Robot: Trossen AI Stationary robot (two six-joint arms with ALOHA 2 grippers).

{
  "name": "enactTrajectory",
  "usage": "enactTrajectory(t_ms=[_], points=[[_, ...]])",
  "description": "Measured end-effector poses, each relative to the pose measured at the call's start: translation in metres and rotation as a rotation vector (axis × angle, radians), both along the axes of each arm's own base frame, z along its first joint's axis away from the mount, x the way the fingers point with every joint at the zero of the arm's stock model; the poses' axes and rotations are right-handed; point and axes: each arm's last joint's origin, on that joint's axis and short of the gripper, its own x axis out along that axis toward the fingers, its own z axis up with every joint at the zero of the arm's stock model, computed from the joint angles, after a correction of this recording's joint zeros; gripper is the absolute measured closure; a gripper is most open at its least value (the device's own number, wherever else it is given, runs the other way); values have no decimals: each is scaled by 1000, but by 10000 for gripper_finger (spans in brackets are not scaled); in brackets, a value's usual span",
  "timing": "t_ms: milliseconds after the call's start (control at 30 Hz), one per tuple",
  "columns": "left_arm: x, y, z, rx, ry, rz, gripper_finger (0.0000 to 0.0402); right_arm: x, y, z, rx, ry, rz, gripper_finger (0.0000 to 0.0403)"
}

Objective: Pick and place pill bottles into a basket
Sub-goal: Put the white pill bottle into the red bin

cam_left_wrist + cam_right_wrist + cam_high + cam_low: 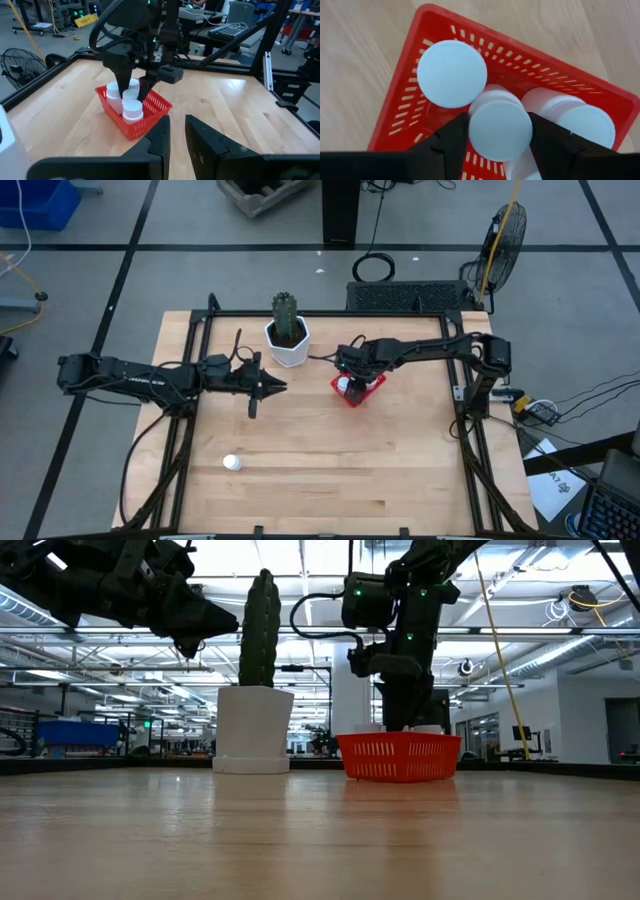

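Right hand point(498, 137) straddling a bottle point(500, 131) in the basket point(415, 100), fingers parting; left hand point(262, 387) closed, empty; we risk dragging neighbours point(452, 74) out when withdrawing

white pill bottles point(500, 131), red slotted basket point(415, 120), white pot point(289, 345), green cactus point(286, 317)

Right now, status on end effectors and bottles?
Right end effector in basket, fingers around a bottle. Left end effector shut, empty, hovering. One bottle on table.
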Motion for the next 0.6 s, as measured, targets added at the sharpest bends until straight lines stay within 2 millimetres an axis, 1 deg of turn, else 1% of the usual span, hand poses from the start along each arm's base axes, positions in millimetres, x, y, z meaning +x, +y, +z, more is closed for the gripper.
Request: enactTrajectory(t_ms=[167, 367, 500, 600], points=[[0, 0, 0, 0, 0, 0, 339, -1, 1, -2, 1, 12, 16, 184], [0, 0, 0, 0, 0, -1, 339, 0, 2, -1, 20, 1, 39, 169], [0, 0, 0, 0, 0, -1, 339, -3, 3, 7, 16, -19, 40, 168], [0, 0, 0, 0, -1, 0, 339, -5, 5, 18, 3, -55, 55, 168]])
